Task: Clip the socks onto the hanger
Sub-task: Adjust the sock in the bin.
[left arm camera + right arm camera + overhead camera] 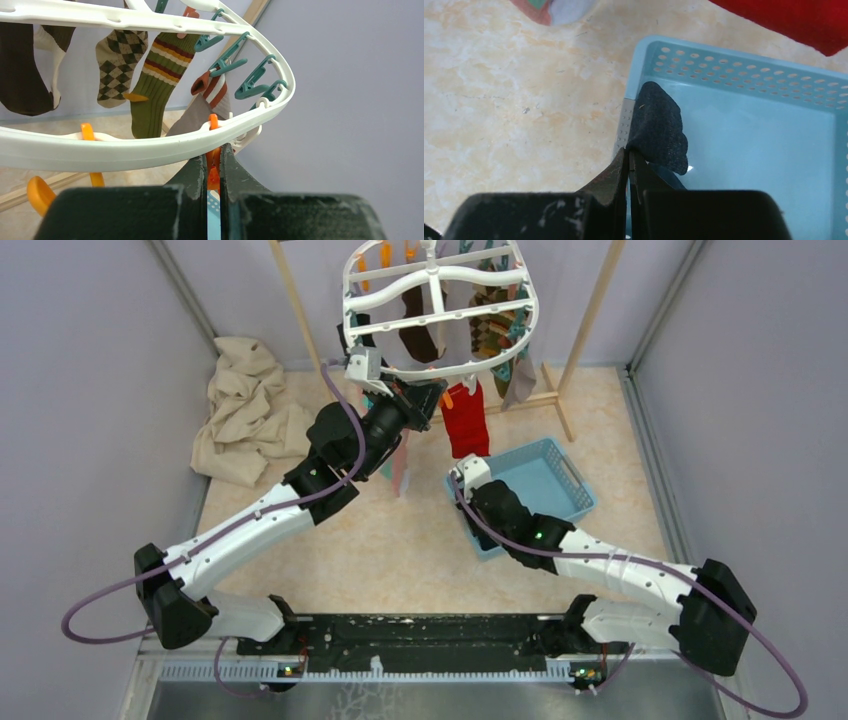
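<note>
**A:** How far along?

**B:** Mostly done, I'd judge. Nearest, the right pincer (628, 152) is pressed together on the edge of the navy sock (659, 125). That sock drapes over the corner of the basket (744, 70) and isn't on a peg yet.

**A:** And the red one?

**B:** Further back, the red sock (465, 420) hangs from the near rim of the hanger (125, 150), with many more socks already up. Beside it, the left pincer (214, 152) is squeezed on an orange peg (214, 177) under the rim.

**A:** What's left?

**B:** Carry the navy sock up and clip it.
</note>
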`<state>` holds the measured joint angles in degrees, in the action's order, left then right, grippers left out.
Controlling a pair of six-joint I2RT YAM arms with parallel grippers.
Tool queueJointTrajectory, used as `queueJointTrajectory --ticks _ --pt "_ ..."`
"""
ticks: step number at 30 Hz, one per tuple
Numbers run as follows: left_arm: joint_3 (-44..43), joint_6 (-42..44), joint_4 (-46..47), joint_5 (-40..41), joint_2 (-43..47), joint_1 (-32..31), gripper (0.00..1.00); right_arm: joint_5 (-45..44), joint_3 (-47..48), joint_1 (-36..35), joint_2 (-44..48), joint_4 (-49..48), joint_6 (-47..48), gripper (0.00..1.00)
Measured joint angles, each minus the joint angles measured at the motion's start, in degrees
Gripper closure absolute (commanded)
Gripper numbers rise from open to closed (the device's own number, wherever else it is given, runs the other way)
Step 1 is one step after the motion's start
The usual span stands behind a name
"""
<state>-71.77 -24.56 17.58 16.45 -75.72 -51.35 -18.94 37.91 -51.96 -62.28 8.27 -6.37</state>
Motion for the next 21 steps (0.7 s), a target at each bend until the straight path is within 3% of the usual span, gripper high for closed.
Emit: queueJointTrajectory --ticks 9,10,12,14,19,21 --pt "0.0 0.0 0.0 0.0 0.0 0.0 1.0 1.4 0.0 -1.9 0.2 0.2 1.3 1.0" --pt "0.0 0.0 0.0 0.0 0.0 0.0 1.0 1.7 0.0 -2.0 0.1 0.1 1.3 0.96" --pt "0.0 0.0 0.0 0.0 0.0 0.0 1.0 1.7 0.0 -2.3 -0.2 -0.2 1.2 0.73" --pt "0.0 0.1 0.0 0.0 0.0 0.0 1.0 1.1 0.0 -2.3 -0.7 -0.4 0.8 0.63" --pt "0.0 0.2 0.0 -0.1 0.0 0.0 1.0 -1.0 0.0 -2.3 -2.7 -1.6 0.8 0.61" --pt "0.0 0.2 0.0 -0.1 0.0 0.0 1.0 -1.8 0.0 -2.2 -4.3 -2.1 0.8 0.67"
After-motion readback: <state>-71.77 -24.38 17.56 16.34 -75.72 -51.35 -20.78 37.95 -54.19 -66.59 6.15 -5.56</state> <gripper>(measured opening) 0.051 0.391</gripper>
